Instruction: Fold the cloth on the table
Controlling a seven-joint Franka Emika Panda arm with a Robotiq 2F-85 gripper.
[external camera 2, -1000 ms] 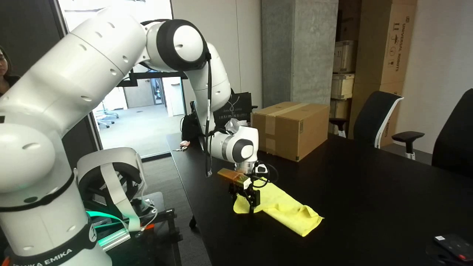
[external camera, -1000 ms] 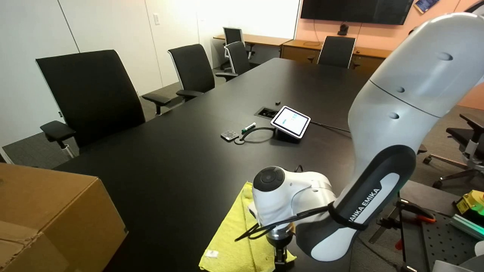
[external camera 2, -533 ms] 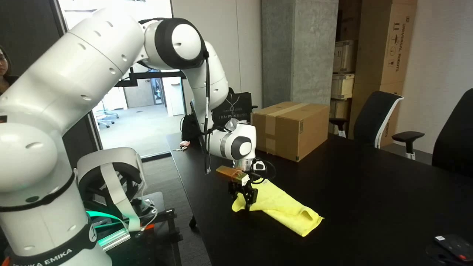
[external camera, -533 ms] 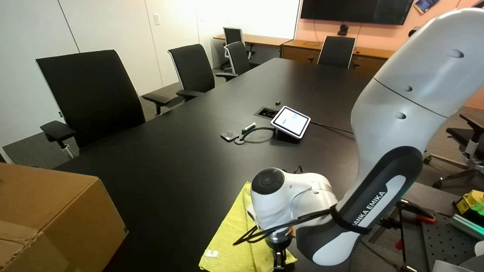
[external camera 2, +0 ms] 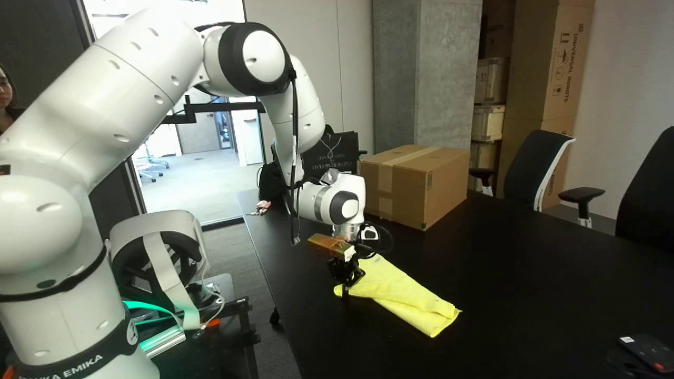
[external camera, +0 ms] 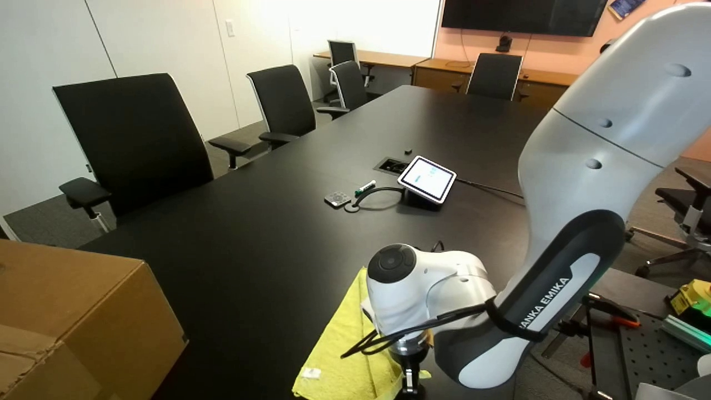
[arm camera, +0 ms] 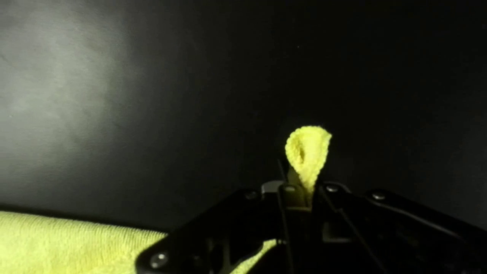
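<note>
The bright yellow-green cloth point(external camera 2: 408, 297) lies on the black table point(external camera 2: 526, 273), with a fold running along its length in both exterior views. My gripper point(external camera 2: 345, 292) points down at the cloth's corner nearest the robot base. In the wrist view, a small pinched loop of cloth point(arm camera: 314, 146) sticks out from between the fingertips, which are pressed together on it. More of the fabric shows at the lower left of that view. In an exterior view, the arm covers part of the cloth point(external camera: 341, 341), and a white tag point(external camera: 311, 373) shows near its edge.
A cardboard box point(external camera 2: 395, 189) stands on the table beyond the cloth. Farther along the table are a tablet on a stand point(external camera: 427, 179), a green marker point(external camera: 365, 188) and a small square device point(external camera: 337, 199). A dark remote-like device point(external camera 2: 650, 351) also lies there. Office chairs point(external camera: 133, 144) line one side.
My gripper's fingers have come together on the cloth's corner, which is now bunched between them. The wrist has shifted slightly, and the rest of the cloth lies nearly where it was.
</note>
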